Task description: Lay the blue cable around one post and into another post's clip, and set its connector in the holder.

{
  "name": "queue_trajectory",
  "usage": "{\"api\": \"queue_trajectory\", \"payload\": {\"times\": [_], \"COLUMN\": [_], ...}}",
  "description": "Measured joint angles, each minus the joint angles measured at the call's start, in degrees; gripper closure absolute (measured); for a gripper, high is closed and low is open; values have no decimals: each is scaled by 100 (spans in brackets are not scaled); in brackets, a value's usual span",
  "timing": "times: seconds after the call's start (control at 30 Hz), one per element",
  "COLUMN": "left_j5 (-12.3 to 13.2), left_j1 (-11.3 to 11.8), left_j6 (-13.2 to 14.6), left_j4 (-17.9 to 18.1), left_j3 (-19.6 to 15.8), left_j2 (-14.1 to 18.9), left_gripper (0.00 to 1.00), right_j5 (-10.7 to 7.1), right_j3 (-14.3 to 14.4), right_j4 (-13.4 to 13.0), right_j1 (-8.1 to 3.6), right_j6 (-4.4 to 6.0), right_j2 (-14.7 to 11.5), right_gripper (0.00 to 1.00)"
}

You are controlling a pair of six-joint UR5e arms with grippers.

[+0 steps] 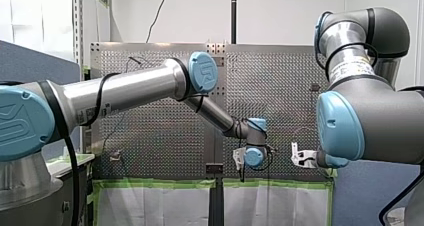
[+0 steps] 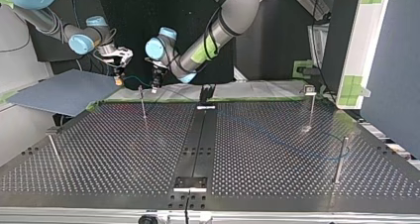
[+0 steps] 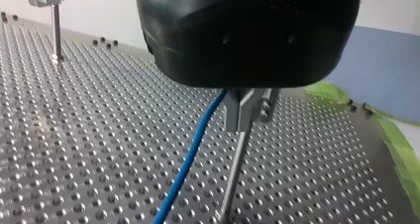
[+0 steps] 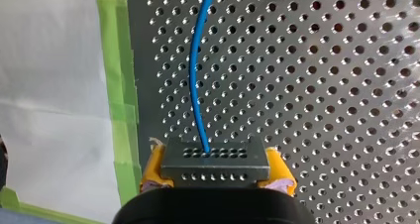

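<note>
Blue cable first: it runs straight into the dark grey connector, and my right gripper has that connector clamped tight between its yellow pads, over the perforated table and close to the green tape along its edge. In the top view the cable spans the short gap across to my left gripper. Both grippers are up in the air at the table's far edge, left of the middle. From beneath my left gripper's black body the cable drops out and slants down to the table, passing just beside the clip on top of a thin metal post — touching the clip or only next to it, I cannot tell. Whether my left jaws are open or clamped on the cable I cannot tell either — the black body fills that view. Further out, a second clip-topped post and a plain post stand at the top view's right, and a faint blue line of cable curves over the table from the middle towards them.
</note>
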Motion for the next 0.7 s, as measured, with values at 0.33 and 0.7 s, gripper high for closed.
{"api": "queue_trajectory", "payload": {"times": [0.33,0.7], "left_j5": [79,57], "left_j1": [5,25], "left_j6": [23,106], "left_j4": [19,10], "left_j3": [-86,-130], "left_j2": [2,0], "left_gripper": [99,99], "right_j5": [-15,-171], "right_j3": [0,-35], "right_j4": [46,-44], "right_j1": [-32,-29], "right_j6": [-2,194], "right_j2": [-75,-184], "right_gripper": [100,100]}}
